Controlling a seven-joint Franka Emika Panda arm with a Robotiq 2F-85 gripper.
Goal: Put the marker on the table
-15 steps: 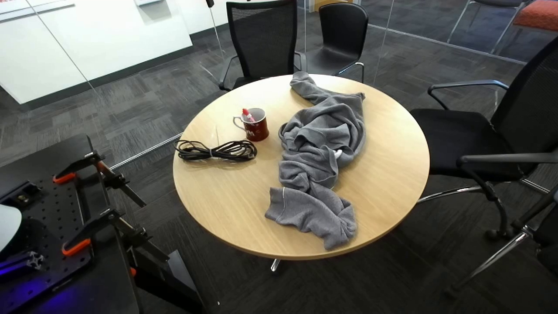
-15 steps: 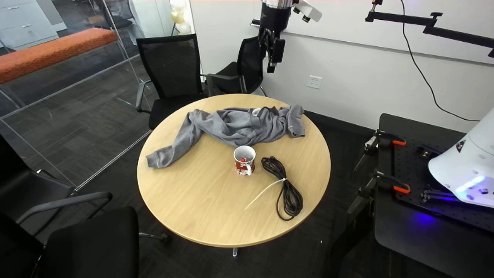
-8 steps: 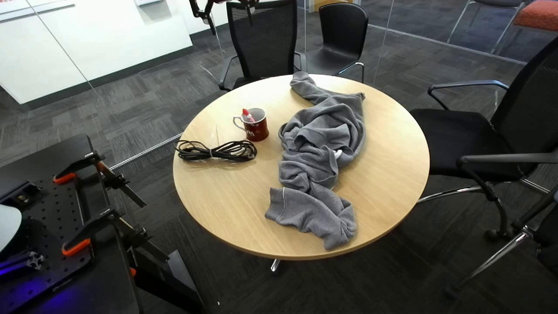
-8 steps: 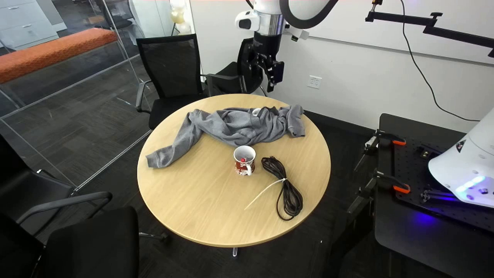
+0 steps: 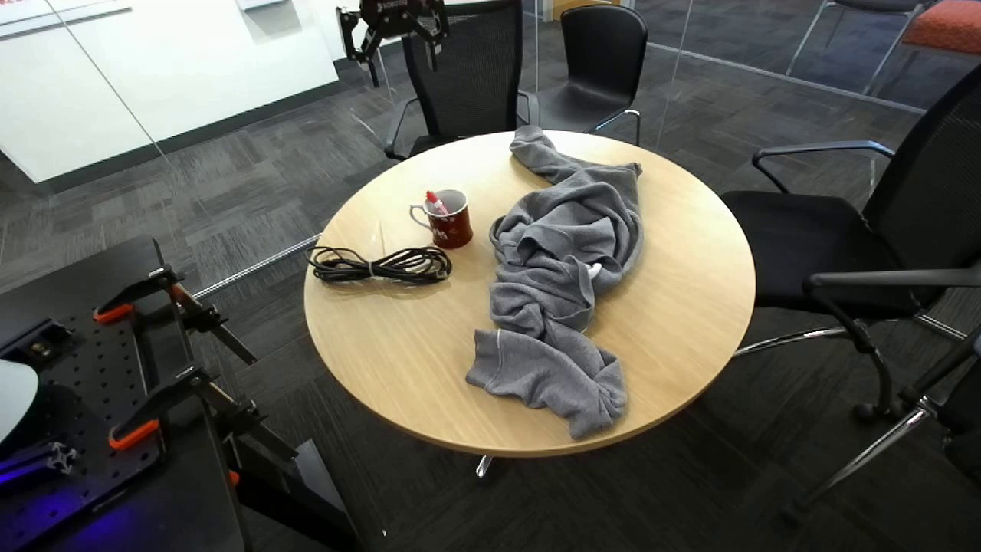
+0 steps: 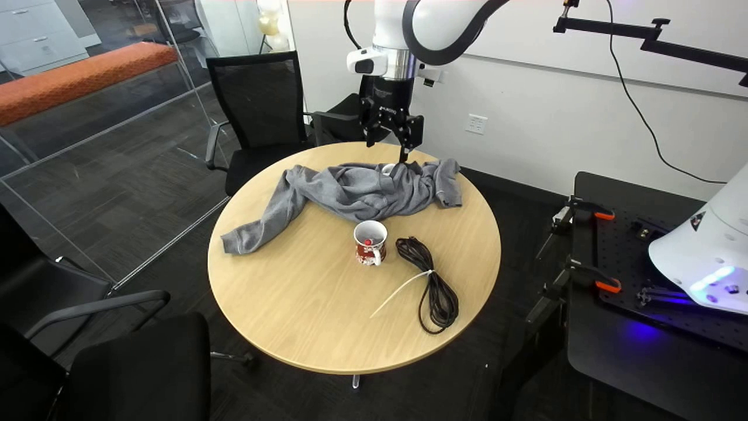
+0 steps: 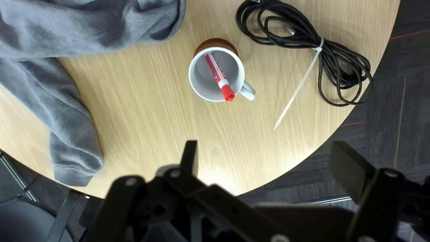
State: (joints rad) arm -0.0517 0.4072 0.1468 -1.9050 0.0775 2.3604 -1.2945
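My black two-fingered gripper is spread, empty. Ahead in the wrist view, a slim red-and-white marker leans inside a round dark-red, white-lined mug, capped end slanting toward me.

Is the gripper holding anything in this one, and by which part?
Nothing is held: the gripper is open, and the marker leans in the mug.

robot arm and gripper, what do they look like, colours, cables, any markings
The arm is white and rounded, with a dark curved band, a silver collar and a thin black cable beside it. The gripper is black, with two angular, jointed fingers; pale lettering marks it, too small to read surely.
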